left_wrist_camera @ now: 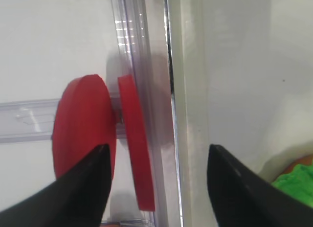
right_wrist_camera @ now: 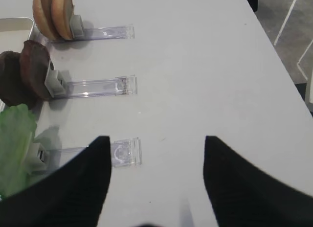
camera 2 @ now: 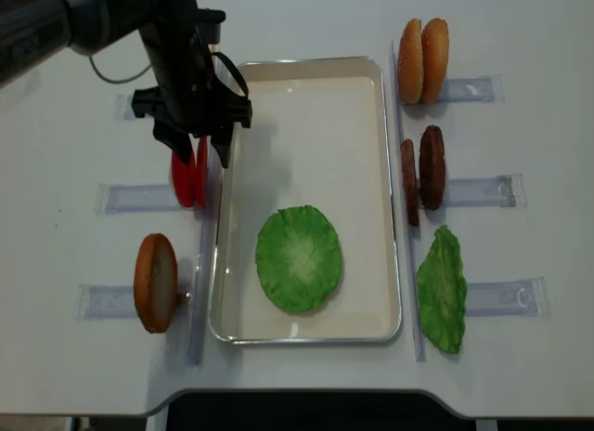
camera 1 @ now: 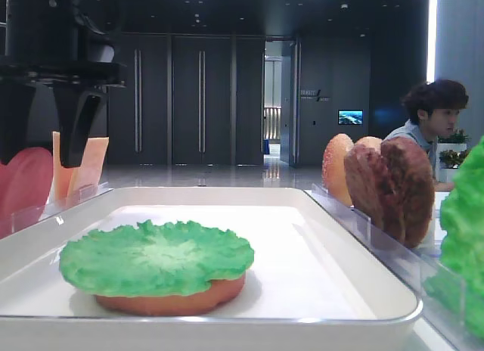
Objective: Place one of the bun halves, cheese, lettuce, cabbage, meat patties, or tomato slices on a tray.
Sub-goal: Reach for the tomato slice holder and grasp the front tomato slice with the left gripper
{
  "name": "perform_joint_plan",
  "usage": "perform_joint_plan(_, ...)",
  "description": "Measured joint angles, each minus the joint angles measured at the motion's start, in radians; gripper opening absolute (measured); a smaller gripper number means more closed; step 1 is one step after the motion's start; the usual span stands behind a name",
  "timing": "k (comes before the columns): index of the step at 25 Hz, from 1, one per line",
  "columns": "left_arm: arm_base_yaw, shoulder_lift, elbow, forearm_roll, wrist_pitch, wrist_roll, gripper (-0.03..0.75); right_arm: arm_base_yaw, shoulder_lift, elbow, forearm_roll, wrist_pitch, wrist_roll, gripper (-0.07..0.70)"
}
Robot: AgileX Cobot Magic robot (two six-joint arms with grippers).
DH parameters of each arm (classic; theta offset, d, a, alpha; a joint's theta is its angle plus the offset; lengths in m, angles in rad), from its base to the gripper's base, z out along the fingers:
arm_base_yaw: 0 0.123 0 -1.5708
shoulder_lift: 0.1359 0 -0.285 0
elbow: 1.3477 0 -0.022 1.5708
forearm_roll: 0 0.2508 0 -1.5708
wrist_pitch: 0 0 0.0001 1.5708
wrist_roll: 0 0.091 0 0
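Two red tomato slices (camera 2: pixel 189 176) stand on edge in a clear holder just left of the white tray (camera 2: pixel 306 65). My left gripper (camera 2: pixel 199 150) hangs open above them. In the left wrist view one tomato slice (left_wrist_camera: pixel 135 153) stands between the fingers, the other tomato slice (left_wrist_camera: pixel 80 124) sits beside the left fingertip (left_wrist_camera: pixel 95 168), and the left gripper (left_wrist_camera: pixel 156 149) touches neither. On the tray lies lettuce (camera 2: pixel 299 257) over a flat bun half (camera 1: pixel 178 299). My right gripper (right_wrist_camera: pixel 156 139) is open over bare table, holding nothing.
Right of the tray stand bun halves (camera 2: pixel 422 59), meat patties (camera 2: pixel 422 176) and lettuce (camera 2: pixel 441 287) in clear holders. A bun half (camera 2: pixel 155 282) stands at front left. Cheese (camera 1: pixel 89 166) stands behind the tomato slices. A person (camera 1: pixel 431 120) sits beyond the table.
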Motion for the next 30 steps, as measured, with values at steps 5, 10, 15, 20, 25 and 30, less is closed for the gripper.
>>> perform_joint_plan(5,0.000,0.004,0.000,0.000,0.001,0.014,0.419,0.000,0.000,0.000,0.000,-0.001,0.000,0.400)
perform_joint_plan(10,0.000,0.004,0.000,0.021,0.021,0.017,0.301,0.000,0.000,0.000,0.000,-0.001,0.000,0.400)
perform_joint_plan(15,0.000,0.004,0.000,0.028,0.036,0.020,0.156,0.000,0.000,0.000,0.000,-0.001,0.000,0.400)
perform_joint_plan(20,0.000,0.004,0.000,0.038,0.055,0.040,0.066,0.000,0.000,0.000,0.000,-0.001,0.000,0.400)
perform_joint_plan(25,0.000,-0.003,0.000,0.038,0.073,0.043,0.066,0.000,0.000,0.000,0.000,-0.001,0.000,0.400)
perform_joint_plan(30,0.000,-0.060,-0.001,0.019,0.090,0.043,0.066,0.000,0.000,0.000,0.000,-0.001,0.000,0.400)
